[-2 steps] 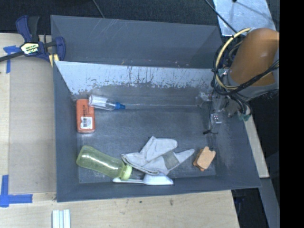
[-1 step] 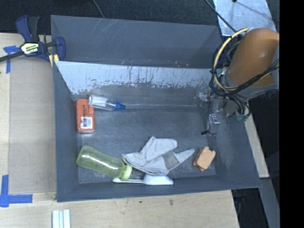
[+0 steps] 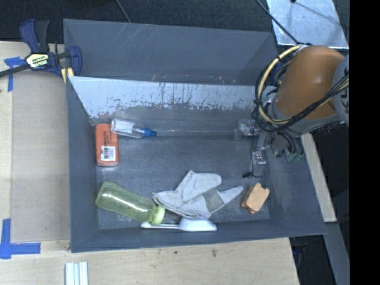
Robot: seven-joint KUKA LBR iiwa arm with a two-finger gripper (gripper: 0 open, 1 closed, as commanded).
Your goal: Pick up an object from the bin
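A grey metal bin point(image 3: 83, 177) is seen from above. By its left wall one flat orange packet point(image 3: 107, 145) is laid, and just beside it, along the foot of the back wall, one clear tube point(image 3: 129, 128) with a blue tip. Near the front left corner one green bottle point(image 3: 124, 202) is laid on its side, its pale cap touching one crumpled white cloth point(image 3: 193, 192) at the front middle. One white flat piece point(image 3: 199, 225) is partly tucked under the cloth's front edge. The floor between back wall and cloth is left open. At the front right one tan spongy chunk point(image 3: 256, 199) is set, just beside the cloth's tip. The gripper point(image 3: 259, 162) is hung just behind that chunk, near the right wall. How far it is open cannot be told, nor whether anything is gripped. Six loose things are counted, one of each kind
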